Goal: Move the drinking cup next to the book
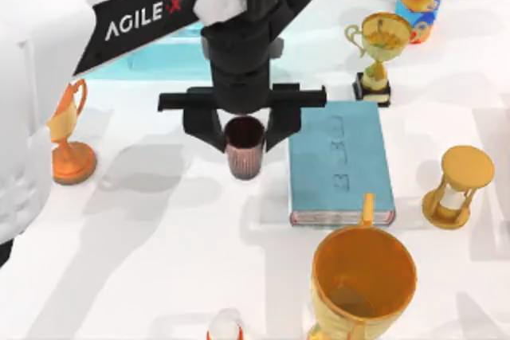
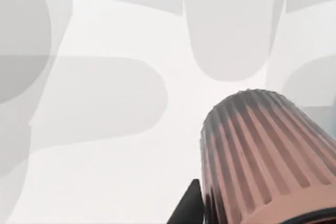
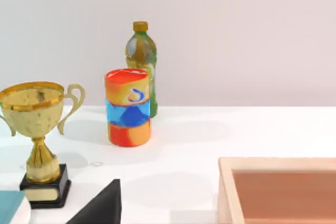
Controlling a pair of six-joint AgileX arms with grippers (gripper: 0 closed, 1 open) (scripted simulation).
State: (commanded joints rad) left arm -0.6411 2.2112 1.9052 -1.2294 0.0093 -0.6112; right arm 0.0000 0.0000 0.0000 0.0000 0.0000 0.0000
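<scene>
Top view, frame centre: left gripper point(image 1: 243, 129) clamps the ribbed reddish-brown drinking cup point(image 1: 244, 149) just left of the flat teal-blue hardcover book point(image 1: 341, 165).

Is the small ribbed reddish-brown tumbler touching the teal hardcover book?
Apart: the top view shows a strip of white table between the tumbler, flanked by the left gripper, and the book.

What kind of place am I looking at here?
Probably a rendered test tabletop rather than a real room: a plain white table strewn with unrelated props, such as a gold trophy, an hourglass and a book.
</scene>
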